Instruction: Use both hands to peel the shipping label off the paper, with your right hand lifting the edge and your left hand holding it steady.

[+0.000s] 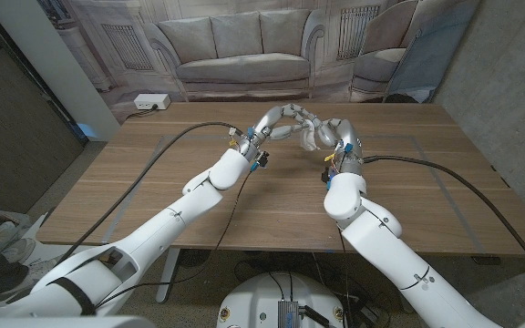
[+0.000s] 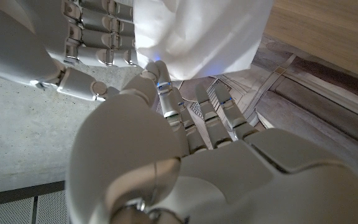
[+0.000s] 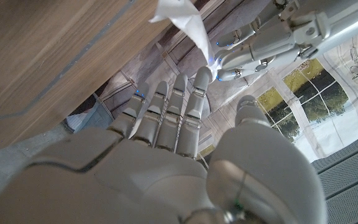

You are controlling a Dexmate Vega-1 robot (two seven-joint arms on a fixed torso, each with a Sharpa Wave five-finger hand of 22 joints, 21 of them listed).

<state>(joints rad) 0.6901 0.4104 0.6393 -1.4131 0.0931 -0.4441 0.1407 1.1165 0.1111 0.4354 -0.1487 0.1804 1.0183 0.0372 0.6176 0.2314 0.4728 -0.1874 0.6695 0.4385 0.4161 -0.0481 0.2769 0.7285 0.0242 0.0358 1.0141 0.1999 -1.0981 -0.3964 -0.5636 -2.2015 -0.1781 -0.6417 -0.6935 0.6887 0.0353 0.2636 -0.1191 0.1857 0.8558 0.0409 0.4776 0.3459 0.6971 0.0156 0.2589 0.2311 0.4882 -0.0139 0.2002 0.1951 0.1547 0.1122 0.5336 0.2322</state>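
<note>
Both hands are raised over the far middle of the table (image 1: 153, 182), fingertips meeting. A white sheet of paper (image 1: 309, 138) hangs between them; I cannot make out the label on it. My left hand (image 1: 276, 121) pinches a corner of the paper (image 2: 197, 31) between thumb and fingers (image 2: 160, 81). My right hand (image 1: 339, 138) reaches in from the other side. Its fingers (image 2: 98, 31) lie against the sheet's edge, and its fingertips (image 3: 202, 74) meet the paper's corner (image 3: 185, 18) beside the left hand (image 3: 272, 40). The right thumb stands apart from them, so I cannot tell whether that hand has a grip.
A white power strip (image 1: 149, 103) lies at the table's far left corner. Black cables (image 1: 445, 173) run from both wrists across the wood. A backdrop printed with a sofa (image 1: 240, 55) hangs behind the table.
</note>
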